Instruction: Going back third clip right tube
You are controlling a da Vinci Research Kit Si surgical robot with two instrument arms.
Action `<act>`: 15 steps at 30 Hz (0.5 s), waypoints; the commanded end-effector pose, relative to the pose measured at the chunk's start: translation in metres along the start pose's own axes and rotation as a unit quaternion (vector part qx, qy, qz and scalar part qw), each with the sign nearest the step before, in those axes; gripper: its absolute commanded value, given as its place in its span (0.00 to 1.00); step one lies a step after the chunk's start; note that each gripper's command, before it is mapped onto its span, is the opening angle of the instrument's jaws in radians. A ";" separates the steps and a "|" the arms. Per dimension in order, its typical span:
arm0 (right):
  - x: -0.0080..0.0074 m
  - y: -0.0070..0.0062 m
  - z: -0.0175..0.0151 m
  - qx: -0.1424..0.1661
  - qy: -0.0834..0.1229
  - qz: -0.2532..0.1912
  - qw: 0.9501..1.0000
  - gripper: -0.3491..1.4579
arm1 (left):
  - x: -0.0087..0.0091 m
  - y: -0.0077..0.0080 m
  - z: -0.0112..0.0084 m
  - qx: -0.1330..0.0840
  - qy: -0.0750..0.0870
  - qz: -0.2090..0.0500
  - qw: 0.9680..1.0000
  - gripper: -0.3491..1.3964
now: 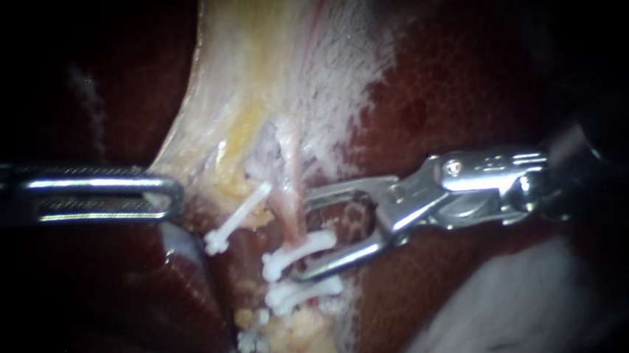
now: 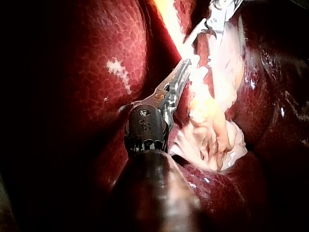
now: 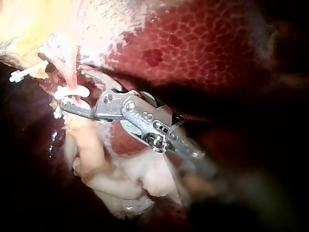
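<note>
The thin pink right tube (image 1: 290, 214) runs down from the pale yellowish tissue (image 1: 263, 77). A white clip (image 1: 301, 245) crosses it, and more white clips (image 1: 300, 294) sit just below. Another white clip (image 1: 237, 217) sits on the left tube. My right instrument (image 1: 304, 235) comes in from the right with its jaws open, one above and one below the upper clip on the right tube; the right wrist view shows the same (image 3: 72, 92). My left instrument (image 1: 171, 194) is shut on the edge of the pale tissue, and also shows in the left wrist view (image 2: 186, 72).
Dark red liver (image 1: 455, 78) surrounds the field. A pale fold of tissue (image 1: 501, 304) lies under the right instrument's shaft. Yellow fatty bits (image 1: 296, 333) sit below the clips.
</note>
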State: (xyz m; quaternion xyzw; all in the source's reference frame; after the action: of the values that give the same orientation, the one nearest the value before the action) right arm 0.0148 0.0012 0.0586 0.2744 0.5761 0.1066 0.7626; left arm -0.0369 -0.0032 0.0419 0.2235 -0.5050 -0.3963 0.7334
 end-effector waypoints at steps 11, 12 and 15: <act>0.0008 -0.0012 -0.0049 -0.008 -0.029 -0.051 0.998 0.52 | 0.0001 0.0000 0.0000 0.000 0.000 0.000 1.000 0.00; 0.0008 -0.0013 -0.0052 -0.007 -0.031 -0.051 0.998 0.52 | 0.0001 0.0000 0.0000 0.000 0.000 0.000 1.000 0.00; 0.0010 -0.0017 -0.0061 -0.006 -0.030 -0.053 0.998 0.52 | 0.0001 0.0000 0.0000 0.000 0.000 0.000 1.000 0.00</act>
State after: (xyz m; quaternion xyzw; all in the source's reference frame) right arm 0.0088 0.0021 0.0556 0.2420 0.5656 0.0613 0.7860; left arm -0.0368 -0.0033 0.0420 0.2234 -0.5052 -0.3961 0.7335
